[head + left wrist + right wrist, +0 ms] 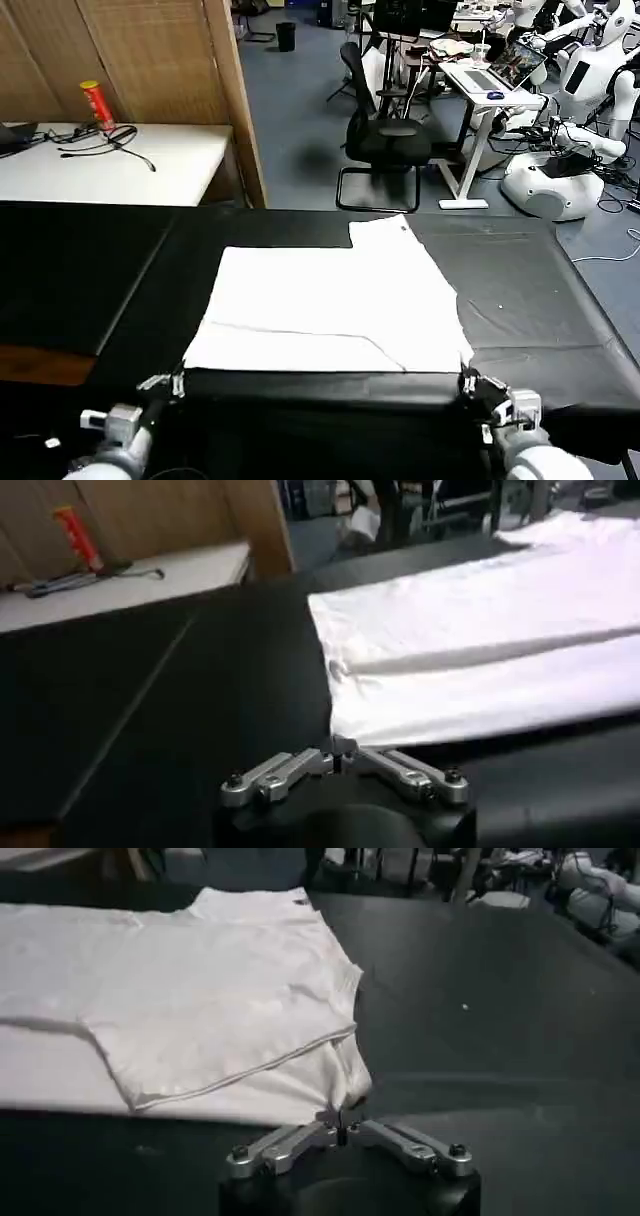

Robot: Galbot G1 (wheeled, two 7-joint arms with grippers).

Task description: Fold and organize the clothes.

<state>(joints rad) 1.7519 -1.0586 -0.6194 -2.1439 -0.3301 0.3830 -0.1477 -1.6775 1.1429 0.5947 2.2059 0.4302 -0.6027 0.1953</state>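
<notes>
The clothes are one white T-shirt (330,305), lying plain side up on the black table (520,300). It is partly folded, with one layer lapped over its right part and a sleeve sticking out at the far edge. My left gripper (178,383) is at the shirt's near left corner, shut on the hem (340,748). At the near right corner my right gripper (468,382) is shut on a bunched bit of cloth (340,1123). The T-shirt (470,650) stretches away from the left gripper, and the T-shirt (200,998) shows its folded layer in the right wrist view.
A white side table (120,165) with a red can (97,105) and cables stands at the back left, beside a wooden partition (150,60). An office chair (385,140), a desk (490,85) and white robots (560,170) stand behind the table. Bare black tabletop flanks the shirt.
</notes>
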